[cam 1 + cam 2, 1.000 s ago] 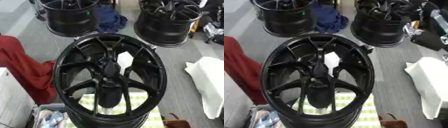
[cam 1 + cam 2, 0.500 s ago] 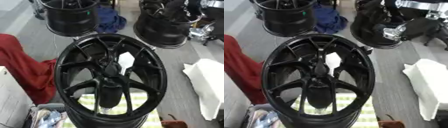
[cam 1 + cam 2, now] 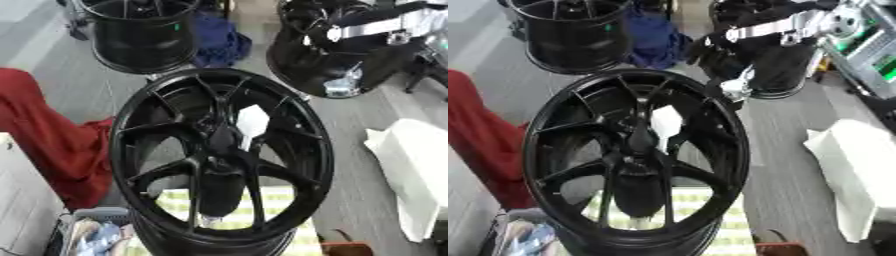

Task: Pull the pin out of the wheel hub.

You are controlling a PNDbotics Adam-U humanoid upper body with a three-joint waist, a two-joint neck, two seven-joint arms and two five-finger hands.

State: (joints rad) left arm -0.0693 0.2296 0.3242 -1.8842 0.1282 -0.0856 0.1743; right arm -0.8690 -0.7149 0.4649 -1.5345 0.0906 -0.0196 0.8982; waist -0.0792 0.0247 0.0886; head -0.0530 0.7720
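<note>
Wheel (image 3: 223, 155) lay flat at frame centre, face up, hub (image 3: 219, 137) exposed in the middle so a hand could come straight down on it; I couldn't pick out the pin against the black spokes. Right hand (image 3: 710, 57) sat upper right of centre above the rim's far edge, apart from the hub; whether its fingers were spread or curled, I couldn't tell. Left hand wasn't visible, so judged this as the approach, pin not yet grasped.

Black wheel hub (image 3: 223, 160), red cloth (image 3: 52, 135), blue cloth (image 3: 219, 42), white bag (image 3: 411, 170).
</note>
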